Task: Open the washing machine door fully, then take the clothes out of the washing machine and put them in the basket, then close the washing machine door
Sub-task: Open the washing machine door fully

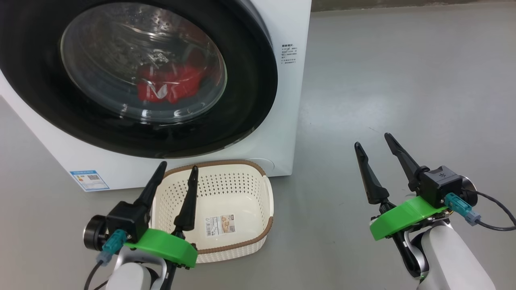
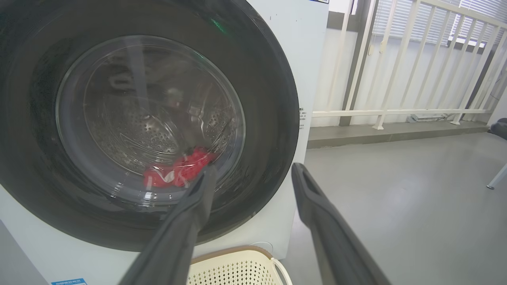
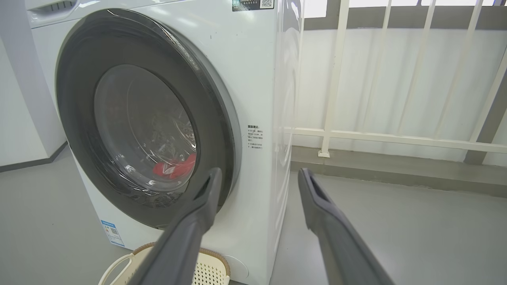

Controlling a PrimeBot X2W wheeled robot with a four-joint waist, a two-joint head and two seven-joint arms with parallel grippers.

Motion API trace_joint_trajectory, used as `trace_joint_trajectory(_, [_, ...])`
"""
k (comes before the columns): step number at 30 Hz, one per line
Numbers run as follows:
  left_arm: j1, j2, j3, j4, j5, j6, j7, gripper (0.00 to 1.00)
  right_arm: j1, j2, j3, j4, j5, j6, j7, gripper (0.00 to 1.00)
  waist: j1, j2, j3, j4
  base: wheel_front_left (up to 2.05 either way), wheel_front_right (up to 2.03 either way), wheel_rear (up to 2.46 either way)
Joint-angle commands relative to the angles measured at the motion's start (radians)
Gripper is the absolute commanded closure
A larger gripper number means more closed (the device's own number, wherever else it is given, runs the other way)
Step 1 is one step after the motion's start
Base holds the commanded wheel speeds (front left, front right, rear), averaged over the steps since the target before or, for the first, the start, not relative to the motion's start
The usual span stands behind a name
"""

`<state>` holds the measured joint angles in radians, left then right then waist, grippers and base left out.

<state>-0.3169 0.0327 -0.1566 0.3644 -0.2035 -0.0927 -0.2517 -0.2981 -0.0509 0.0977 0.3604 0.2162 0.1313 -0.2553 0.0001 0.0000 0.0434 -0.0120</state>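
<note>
The white washing machine (image 1: 290,121) fills the upper left of the head view. Its door (image 1: 250,60), black-rimmed with a glass bowl, looks nearly shut, its right edge slightly proud of the front in the right wrist view. Red clothes (image 1: 169,86) with white trim lie in the drum behind the glass, also visible as clothes (image 2: 178,172) and clothes (image 3: 174,169). The cream basket (image 1: 242,241) sits on the floor against the machine's front, with nothing in it but its paper label. My left gripper (image 1: 177,169) hangs open above the basket's left side. My right gripper (image 1: 373,141) is open over bare floor to the right.
Grey floor (image 1: 403,80) stretches right of the machine. A white railing (image 3: 376,136) on a low kerb stands behind, by the machine's right side. A dark object and a chair leg (image 2: 497,178) sit at the far right of the left wrist view.
</note>
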Motion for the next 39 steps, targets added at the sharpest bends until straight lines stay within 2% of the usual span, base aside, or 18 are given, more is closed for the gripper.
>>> trace_joint_trajectory(1, [-0.042,0.018,0.030,-0.018,-0.005,0.006,-0.010,0.00,-0.042,0.001,0.019,-0.018,0.003,-0.001,-0.006,0.00,0.0000,0.0000,-0.003,0.000,0.00,0.00,0.00])
trace_joint_trajectory(17, [-0.040,0.018,0.024,-0.013,0.000,0.009,-0.010,0.00,-0.040,0.001,0.009,-0.024,-0.008,-0.001,-0.006,0.00,0.0000,0.0000,0.009,0.011,0.00,0.00,0.00])
trace_joint_trajectory(19, [-0.041,0.018,0.020,-0.018,0.000,0.009,-0.010,0.00,-0.043,0.001,0.008,-0.029,-0.010,-0.001,-0.006,0.57,0.0000,0.0000,0.018,0.014,0.00,0.00,0.00])
trace_joint_trajectory(22, [-0.045,0.018,0.016,-0.030,0.001,0.011,-0.010,0.00,-0.055,0.001,0.003,-0.036,-0.008,-0.001,-0.006,0.98,0.0000,0.0000,0.038,0.020,0.00,0.00,0.00])
trace_joint_trajectory(27, [-0.058,0.018,0.005,-0.072,0.025,0.015,-0.010,0.00,-0.098,0.001,-0.018,-0.053,0.025,-0.001,-0.006,1.00,0.0000,0.0000,0.083,0.033,0.00,0.00,0.00])
trace_joint_trajectory(39, [-0.095,0.018,-0.005,-0.150,0.018,0.011,-0.010,0.00,-0.237,0.001,-0.042,-0.058,0.299,-0.001,-0.006,1.00,0.0000,0.0000,0.218,0.068,0.00,0.00,0.00])
